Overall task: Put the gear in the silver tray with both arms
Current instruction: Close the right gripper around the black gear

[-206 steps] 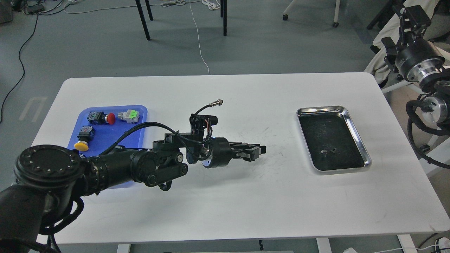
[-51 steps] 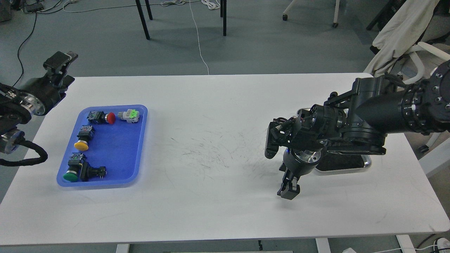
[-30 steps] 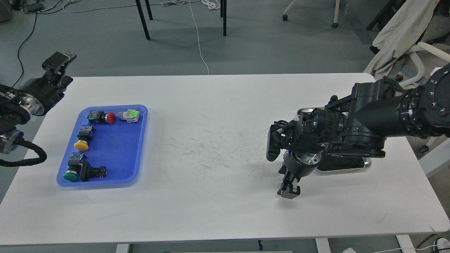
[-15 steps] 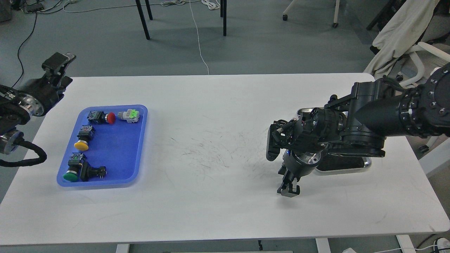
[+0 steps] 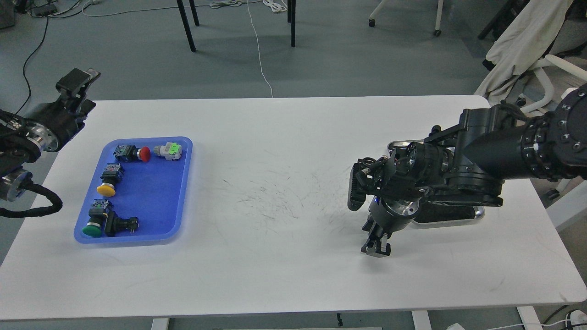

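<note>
The silver tray [image 5: 479, 212] lies at the right of the white table, mostly hidden behind my right arm; only bits of its rim show. My right gripper [image 5: 376, 248] points down just above the table, left of and in front of the tray. Its dark fingers sit close together, and I cannot tell whether anything is between them. My left gripper [image 5: 77, 81] is raised beyond the table's left edge, seen from behind. No gear can be made out.
A blue plastic tray [image 5: 158, 220] at the left holds several push buttons with red, yellow and green caps. A chair with a white cloth [image 5: 518, 50] stands beyond the table's right corner. Table legs and cables are on the floor behind.
Since 6.9 s ago the left arm has withdrawn from the table's middle to the left edge, and the right arm has come in over the silver tray. In the last second almost nothing has moved.
</note>
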